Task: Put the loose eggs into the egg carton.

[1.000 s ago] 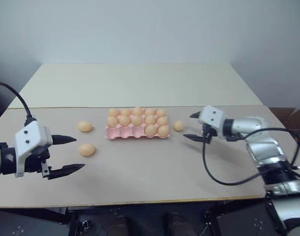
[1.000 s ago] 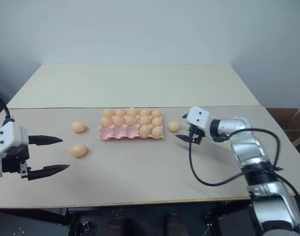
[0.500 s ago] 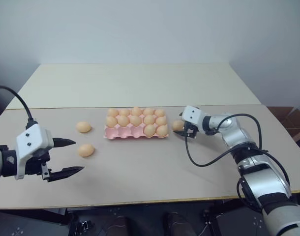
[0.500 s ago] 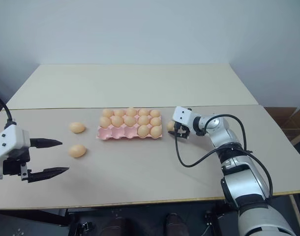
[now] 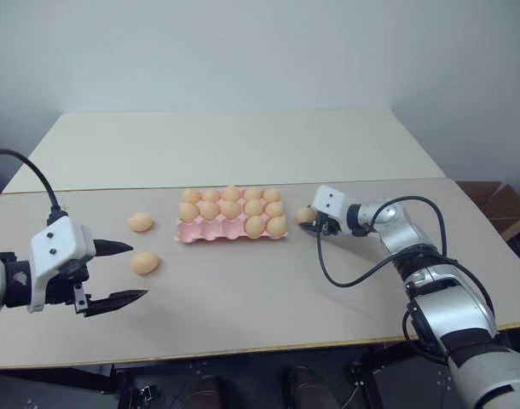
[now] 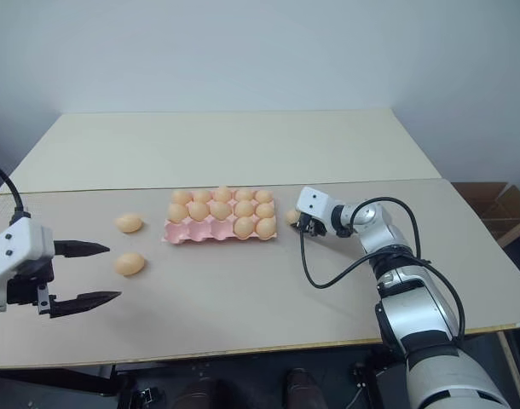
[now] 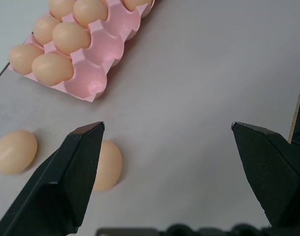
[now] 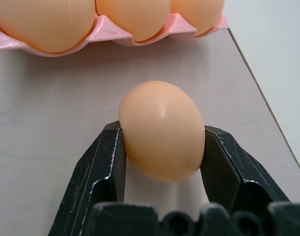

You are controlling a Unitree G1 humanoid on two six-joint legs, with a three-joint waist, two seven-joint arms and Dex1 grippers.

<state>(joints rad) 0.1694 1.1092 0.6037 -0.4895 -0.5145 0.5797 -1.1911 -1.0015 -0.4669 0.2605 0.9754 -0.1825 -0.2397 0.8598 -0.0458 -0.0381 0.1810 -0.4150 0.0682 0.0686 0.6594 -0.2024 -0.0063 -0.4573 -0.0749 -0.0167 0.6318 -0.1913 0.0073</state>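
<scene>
While left claw (image 5: 115,273) gapes | right claw (image 8: 162,147) grips egg (image 8: 161,129)

No readable text, label, brand or number appears anywhere.

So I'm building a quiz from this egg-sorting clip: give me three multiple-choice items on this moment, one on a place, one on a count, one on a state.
1. Where does the egg in the right gripper sit?
A. Beside the carton's right end
B. In a carton cup
C. At the table's near edge

2. How many eggs lie loose on the table left of the egg carton?
A. None
B. Two
C. Four

3. How is the left gripper?
A. Shut on an egg
B. Shut, empty
C. Open, empty

Answers: 1 A, the held egg lies on the table just off the carton's end. 2 B, the far egg and the near egg. 3 C, its fingers stand wide apart with nothing between them.
</scene>
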